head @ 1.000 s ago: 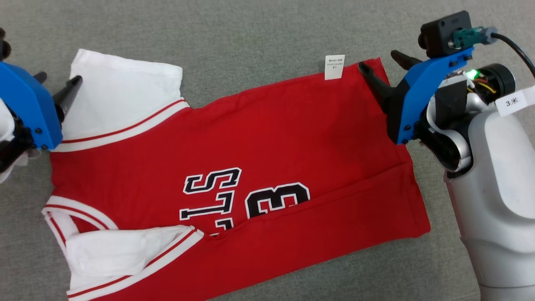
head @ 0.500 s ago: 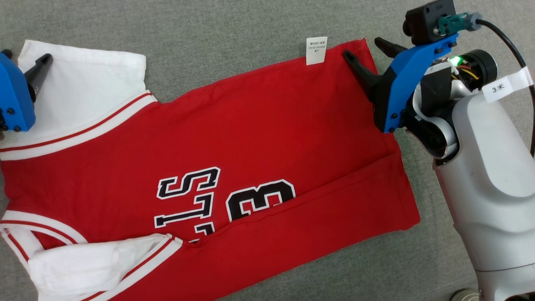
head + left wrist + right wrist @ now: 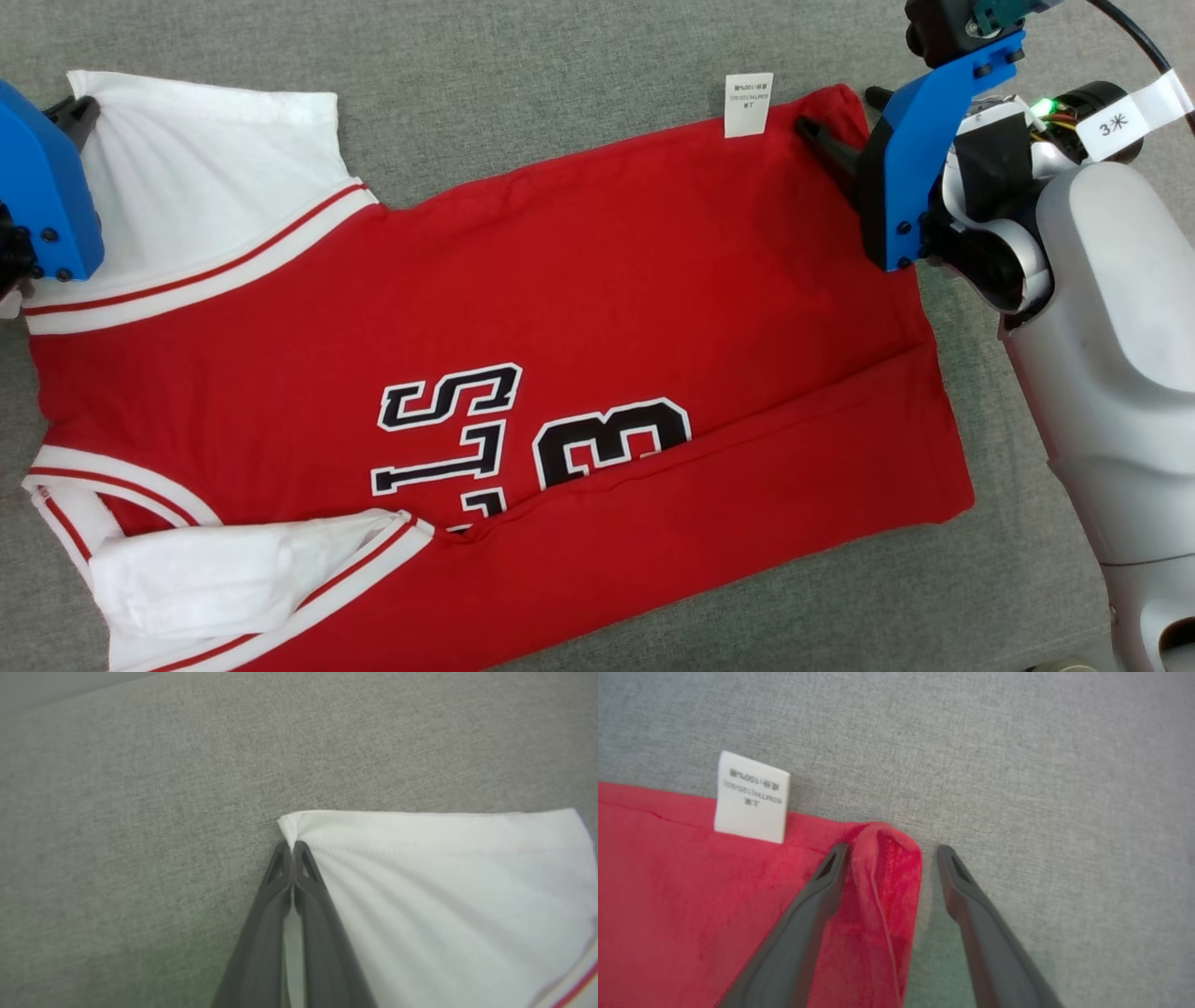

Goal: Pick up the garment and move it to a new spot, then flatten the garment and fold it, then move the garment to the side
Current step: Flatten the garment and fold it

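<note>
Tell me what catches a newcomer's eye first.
A red jersey with black-and-white lettering lies spread on grey cloth. The left gripper is shut on the white sleeve at upper left; the right gripper stands open astride the hem corner at upper right, beside a white label.

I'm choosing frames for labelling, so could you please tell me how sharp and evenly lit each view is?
Head view: even light, no glare, garment lettering crisp. Left wrist view: soft overall, fingers blur toward the lens, corners dim. Right wrist view: label sharpest, greenish shadow beside the garment's edge.
</note>
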You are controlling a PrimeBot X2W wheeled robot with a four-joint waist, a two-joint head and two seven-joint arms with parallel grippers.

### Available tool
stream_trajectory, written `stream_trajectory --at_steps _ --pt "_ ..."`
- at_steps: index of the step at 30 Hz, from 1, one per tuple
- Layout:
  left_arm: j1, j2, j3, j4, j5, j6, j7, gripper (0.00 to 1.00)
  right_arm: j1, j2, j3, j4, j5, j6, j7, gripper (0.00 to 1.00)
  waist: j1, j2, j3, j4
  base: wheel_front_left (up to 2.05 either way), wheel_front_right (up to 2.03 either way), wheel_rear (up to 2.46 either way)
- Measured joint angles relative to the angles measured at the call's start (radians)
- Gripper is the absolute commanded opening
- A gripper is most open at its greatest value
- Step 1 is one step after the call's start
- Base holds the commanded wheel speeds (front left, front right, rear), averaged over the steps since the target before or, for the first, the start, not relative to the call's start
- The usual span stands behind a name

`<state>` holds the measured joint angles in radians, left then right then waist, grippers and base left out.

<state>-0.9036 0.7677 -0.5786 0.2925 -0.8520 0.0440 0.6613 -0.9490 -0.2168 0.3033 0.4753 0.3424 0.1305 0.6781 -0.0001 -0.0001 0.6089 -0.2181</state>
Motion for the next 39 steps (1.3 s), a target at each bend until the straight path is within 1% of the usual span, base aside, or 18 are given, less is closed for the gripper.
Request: stream_trajectory --at_steps 1,2,3,4,9,12,13,14,18,22,25,31,35,39 --pt "0.0 -0.004 -0.001 0.001 0.0 -0.001 -0.004 0.0 0.0 -0.006 0.006 -0.001 0.004 0.0 0.004 0.91 0.0 0.0 0.0 0.003 0.0 0.0 0.0" --pt "0.0 -0.009 -0.002 0.002 0.0 -0.002 -0.009 0.0 0.0 -0.011 0.012 -0.003 0.005 0.0 0.004 0.76 0.0 0.0 -0.001 0.007 0.0 0.0 0.0" --pt "0.0 -0.016 -0.002 0.004 -0.001 -0.002 -0.02 0.0 0.0 -0.014 0.014 -0.003 0.005 0.0 0.002 0.35 0.0 0.0 -0.001 0.011 0.0 0.0 0.0" --pt "0.001 -0.022 -0.002 0.006 -0.002 -0.006 -0.033 0.0 0.0 -0.017 0.016 -0.003 0.006 0.0 -0.002 0.0 0.0 0.0 -0.003 0.015 0.0 0.0 0.0" --pt "0.028 -0.066 0.001 0.022 -0.009 -0.026 -0.12 0.0 0.017 -0.029 0.011 -0.002 -0.001 0.0 -0.055 0.0 0.0003 0.0002 -0.032 0.038 0.0 0.0 0.0" --pt "0.05 -0.095 0.013 0.021 -0.011 -0.046 -0.216 0.0 0.033 -0.043 0.004 -0.005 -0.006 0.0 -0.088 0.0 0.0003 0.0001 -0.064 0.058 0.0 0.0 0.0" --pt "0.05 -0.095 0.013 0.021 -0.011 -0.046 -0.216 0.0 0.033 -0.043 0.004 -0.005 -0.006 0.0 -0.088 0.0 0.0003 0.0001 -0.064 0.058 0.0 0.0 0.0" --pt "0.069 -0.117 0.021 0.014 -0.011 -0.065 -0.291 0.0 0.05 -0.05 -0.011 -0.005 -0.008 0.0 -0.111 0.0 0.0002 0.0001 -0.09 0.074 0.0 0.0 0.0" --pt "0.144 -0.149 0.02 -0.008 -0.02 -0.099 -0.398 0.0 0.099 -0.064 -0.035 0.003 -0.011 0.0 -0.126 0.0 0.0 0.0 -0.142 0.105 0.0 0.0 0.0" --pt "0.231 -0.177 0.016 -0.042 -0.032 -0.115 -0.49 0.0 0.156 -0.08 -0.052 0.009 -0.015 0.0 -0.153 0.0 0.0 0.0 -0.195 0.141 0.0 0.0 0.0" --pt "0.313 -0.205 0.017 -0.078 -0.066 -0.117 -0.539 0.0 0.21 -0.091 -0.073 0.016 -0.015 0.0 -0.165 0.0 -0.0001 0.0 -0.237 0.169 0.0 0.0 0.0" --pt "0.482 -0.231 -0.003 -0.157 -0.093 -0.113 -0.608 0.0 0.316 -0.121 -0.108 0.002 -0.025 0.0 -0.202 0.0 -0.0002 0.0 -0.316 0.219 0.0 0.0 0.0" --pt "0.594 -0.246 -0.002 -0.219 -0.128 -0.088 -0.653 0.0 0.381 -0.139 -0.126 0.001 -0.05 0.0 -0.204 0.0 -0.0002 0.0 -0.354 0.239 0.0 0.0 0.0" --pt "0.695 -0.243 -0.005 -0.281 -0.138 -0.052 -0.677 0.0 0.44 -0.154 -0.136 -0.012 -0.063 0.0 -0.194 0.0 -0.0002 -0.0001 -0.379 0.257 0.0 0.0 0.0"
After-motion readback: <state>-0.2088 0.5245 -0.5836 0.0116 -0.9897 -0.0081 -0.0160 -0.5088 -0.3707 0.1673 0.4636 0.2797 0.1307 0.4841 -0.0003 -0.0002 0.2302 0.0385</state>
